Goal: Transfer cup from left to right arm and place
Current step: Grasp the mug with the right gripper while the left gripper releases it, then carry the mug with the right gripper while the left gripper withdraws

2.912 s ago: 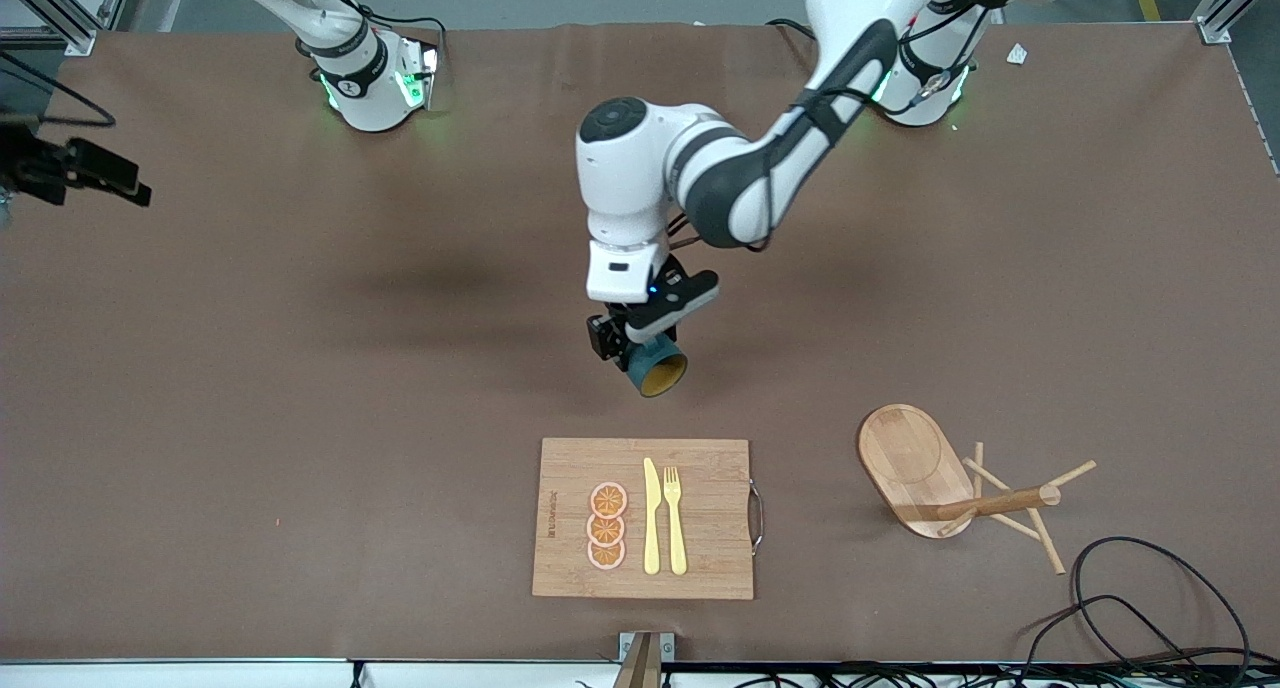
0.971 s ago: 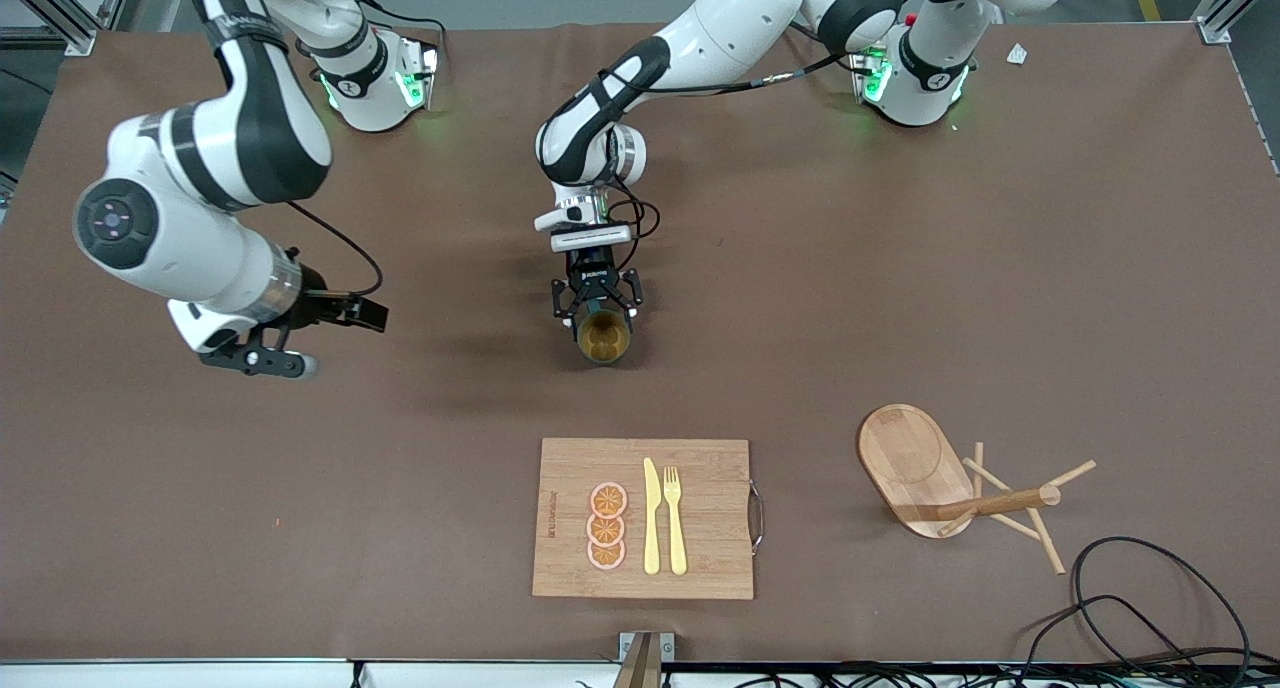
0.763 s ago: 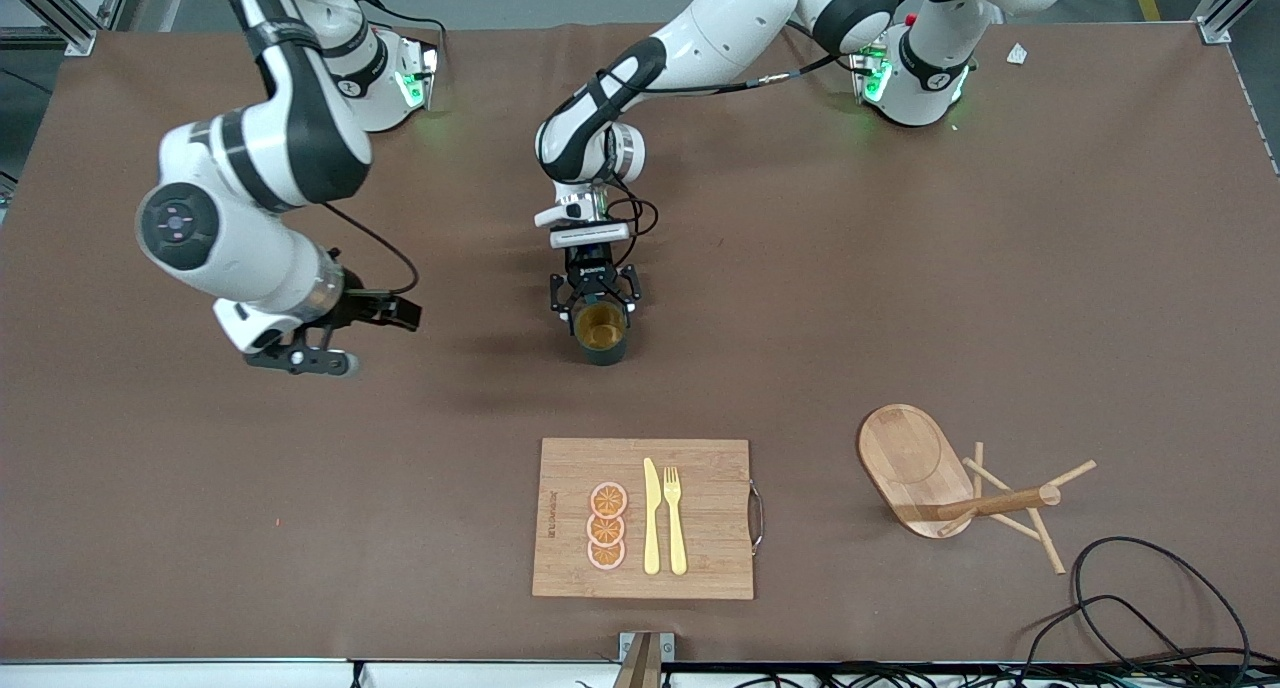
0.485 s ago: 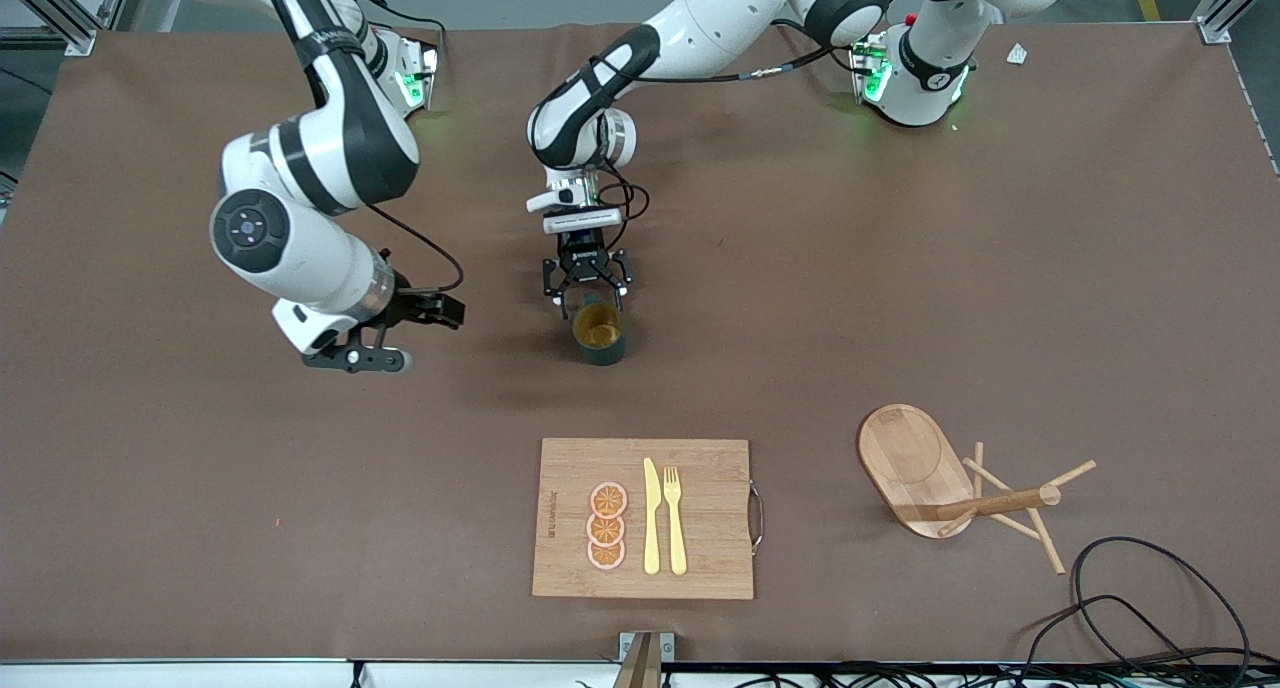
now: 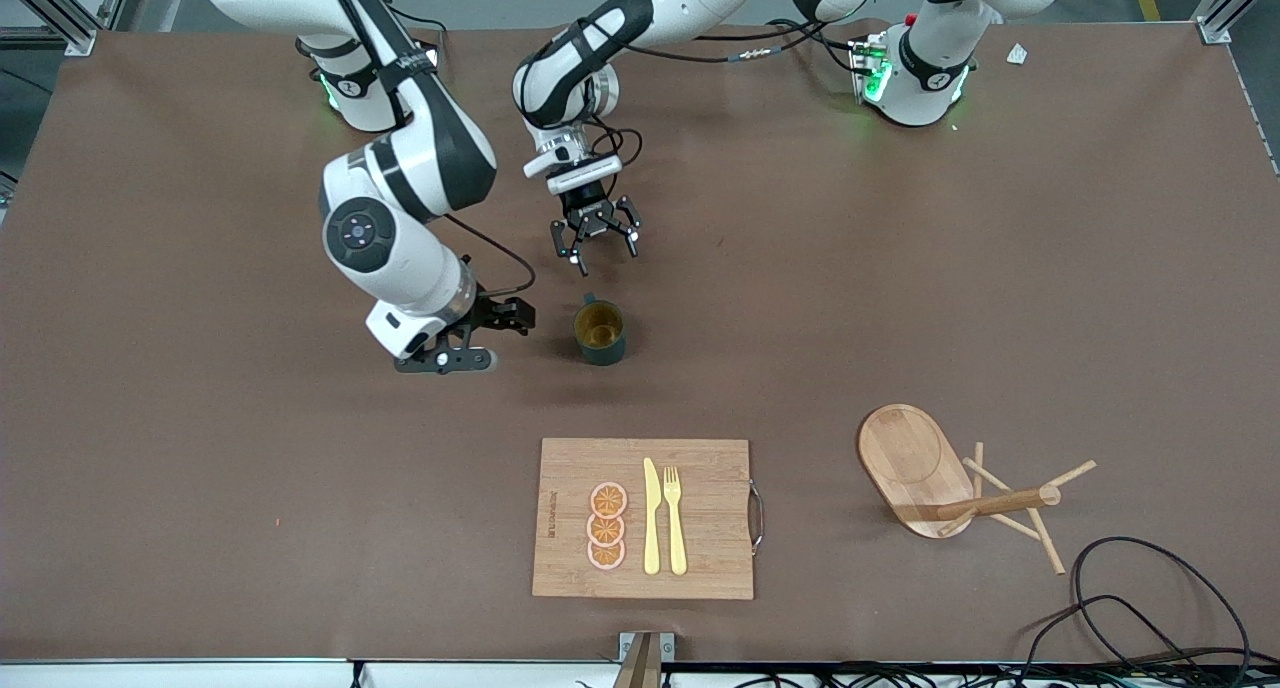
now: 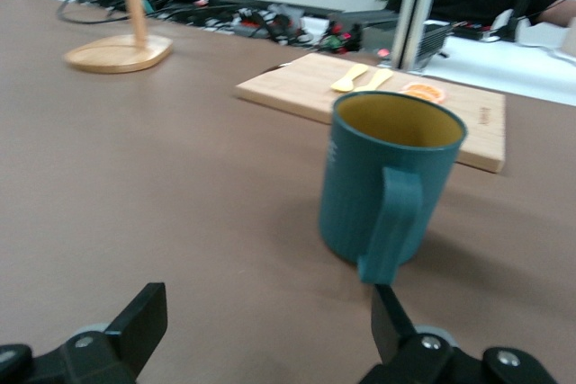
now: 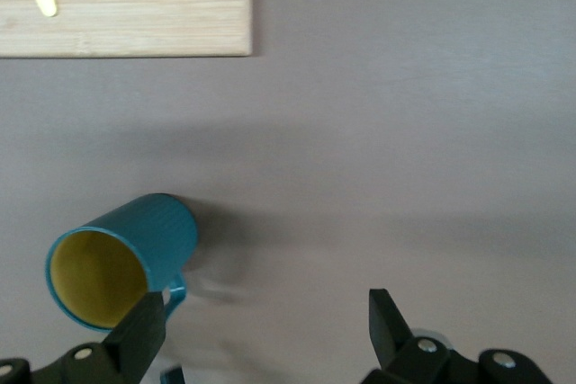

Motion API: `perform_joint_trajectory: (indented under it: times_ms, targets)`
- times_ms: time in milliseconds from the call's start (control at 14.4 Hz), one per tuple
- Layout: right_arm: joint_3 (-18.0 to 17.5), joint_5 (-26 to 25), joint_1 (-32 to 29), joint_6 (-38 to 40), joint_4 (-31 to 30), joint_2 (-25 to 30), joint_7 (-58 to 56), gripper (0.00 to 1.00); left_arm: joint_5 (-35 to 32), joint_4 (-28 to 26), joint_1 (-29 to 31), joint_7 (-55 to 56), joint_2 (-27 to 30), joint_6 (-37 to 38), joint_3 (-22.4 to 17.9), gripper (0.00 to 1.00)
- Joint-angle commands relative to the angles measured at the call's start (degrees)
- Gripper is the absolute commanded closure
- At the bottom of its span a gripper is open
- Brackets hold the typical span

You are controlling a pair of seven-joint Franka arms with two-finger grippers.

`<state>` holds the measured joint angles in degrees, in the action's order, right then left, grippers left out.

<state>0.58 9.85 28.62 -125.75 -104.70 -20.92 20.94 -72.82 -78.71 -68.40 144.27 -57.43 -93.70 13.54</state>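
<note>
Left gripper (image 5: 596,246) hangs open and empty over bare table, its arm reaching in from the base end. Right gripper (image 5: 447,359), also open and empty, hangs high to the side of the cup (image 5: 600,332), toward the right arm's end. Upright on the table, the cup touches neither. Nearer the camera lie a cutting board (image 5: 700,468) and a wooden rack (image 5: 945,483).

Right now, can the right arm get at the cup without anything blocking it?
Probably yes. The cup stands upright and alone on the table, with bare surface between it and the open right claw high to its side. The left claw, open, is clear of the cup.
</note>
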Motion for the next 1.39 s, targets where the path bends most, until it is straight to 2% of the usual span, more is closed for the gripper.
perform_joint_trajectory:
  times_ms: [0, 347, 693, 901, 1040, 1109, 1318]
  targets:
    - [0.57, 0.96, 2.31, -4.14, -0.16, -2.28, -0.11, 0.00, 7.05, -4.24, 0.37, 1.01, 5.73, 1.23, 0.52, 0.00]
    - [0.57, 0.96, 6.27, -10.04, -0.16, -6.15, 0.33, 0.00, 11.46, -16.10, 2.21, 4.70, 15.66, 0.53, 0.70, 0.00]
    - [0.57, 0.96, 7.06, -11.53, -0.16, -7.56, 0.60, 0.00, 15.16, -31.56, 5.99, 4.70, 29.45, -6.83, 0.70, 0.01]
    - [0.57, 0.96, 8.12, -14.43, -0.16, -9.31, 0.60, 0.06, 17.60, -34.75, 9.59, 3.92, 33.69, -8.34, 0.88, 0.01]
    - [0.57, 0.78, 8.21, -15.23, -0.16, -9.93, 0.51, 0.18, 19.20, -34.67, 12.05, 1.99, 34.83, -8.61, 0.88, 0.01]
    - [0.57, 0.52, 8.30, -15.32, -0.07, -10.11, 0.51, 0.29, 19.99, -34.58, 13.11, 0.32, 35.27, -8.61, 0.88, 0.01]
    - [0.65, -0.44, 9.00, -15.23, 0.02, -10.29, -0.54, 0.69, 24.37, -34.23, 17.32, -8.01, 39.13, -8.61, 0.88, 0.01]
